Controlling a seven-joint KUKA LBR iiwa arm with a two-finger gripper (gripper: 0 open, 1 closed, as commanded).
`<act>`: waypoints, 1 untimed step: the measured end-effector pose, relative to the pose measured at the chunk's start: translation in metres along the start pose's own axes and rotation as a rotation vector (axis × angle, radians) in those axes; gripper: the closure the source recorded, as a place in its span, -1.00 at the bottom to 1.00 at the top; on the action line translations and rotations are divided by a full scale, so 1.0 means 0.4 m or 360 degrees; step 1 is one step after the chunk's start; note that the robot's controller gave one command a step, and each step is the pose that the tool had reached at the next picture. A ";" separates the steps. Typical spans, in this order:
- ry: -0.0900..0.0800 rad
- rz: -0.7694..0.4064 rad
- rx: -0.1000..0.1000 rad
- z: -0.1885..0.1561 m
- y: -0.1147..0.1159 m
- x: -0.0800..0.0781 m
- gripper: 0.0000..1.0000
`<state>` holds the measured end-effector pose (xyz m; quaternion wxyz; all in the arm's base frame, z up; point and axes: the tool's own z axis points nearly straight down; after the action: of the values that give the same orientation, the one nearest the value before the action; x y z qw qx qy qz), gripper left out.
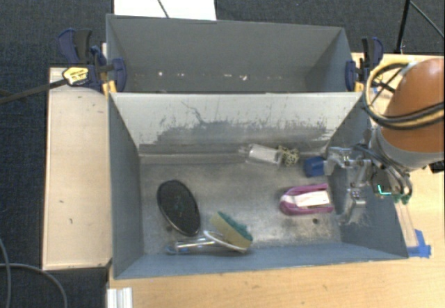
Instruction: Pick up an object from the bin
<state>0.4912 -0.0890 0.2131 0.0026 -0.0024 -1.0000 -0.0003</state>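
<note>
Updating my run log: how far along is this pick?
Done: the gripper is low inside the bin, at its right side. In hand: it sits beside the purple-and-white object. Left: gripping and lifting; that object, the black oval and the brush all lie on the floor.

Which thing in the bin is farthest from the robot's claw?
The flat black oval on the left of the bin. The gripper hangs at the right, beside the purple-and-white thing.

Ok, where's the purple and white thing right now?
The purple and white thing lies in the bin at the view's right, just left of the gripper, a small blue object behind it.
</note>
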 end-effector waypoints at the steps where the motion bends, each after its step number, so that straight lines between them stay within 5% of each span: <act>1: -0.0003 -0.0198 -0.0001 0.362 0.006 -0.074 -1.00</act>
<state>0.5201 -0.0868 0.0682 0.0016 0.0597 -0.9982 -0.0006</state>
